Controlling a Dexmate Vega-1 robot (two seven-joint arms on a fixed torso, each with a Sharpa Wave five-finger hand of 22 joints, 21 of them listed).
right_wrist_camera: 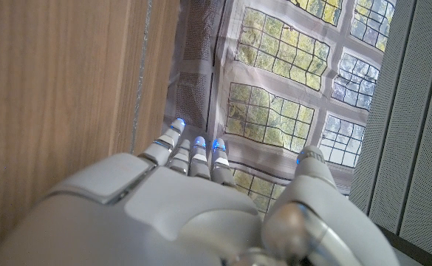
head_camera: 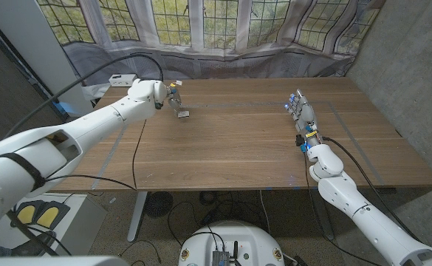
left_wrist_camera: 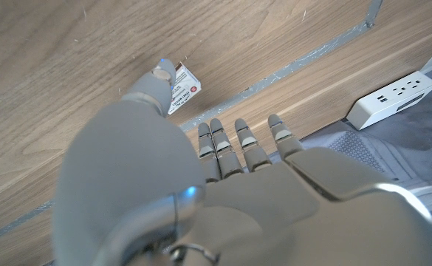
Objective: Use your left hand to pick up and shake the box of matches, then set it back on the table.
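1. The box of matches (head_camera: 184, 113) is small and pale, with a red-edged label, and lies on the wooden bench (head_camera: 238, 148) in its far left part, well back from the near edge.
2. The left hand (head_camera: 173, 97) hangs just over and behind the box. In the left wrist view its thumb reaches down beside the box (left_wrist_camera: 180, 89), and the other fingers (left_wrist_camera: 241, 140) are straight and slightly apart, holding nothing.
3. Whether the thumb already touches the box is too close to tell; the box looks to be resting on the bench, not lifted.
4. The step in hand appears to be closing on the box. To do it well, the hand should come lower so that thumb and fingers sit on opposite long sides before they close.
5. A box this light and flat may skid or tip if pushed from one side only, so both sides should be met together and the grip made firm before any shaking.
6. The right hand (head_camera: 300, 111) is held edge-down above the bench's right part, fingers straight and close together, holding nothing, well apart from the box.
7. A white power strip (left_wrist_camera: 393, 96) lies at the bench's far left corner.
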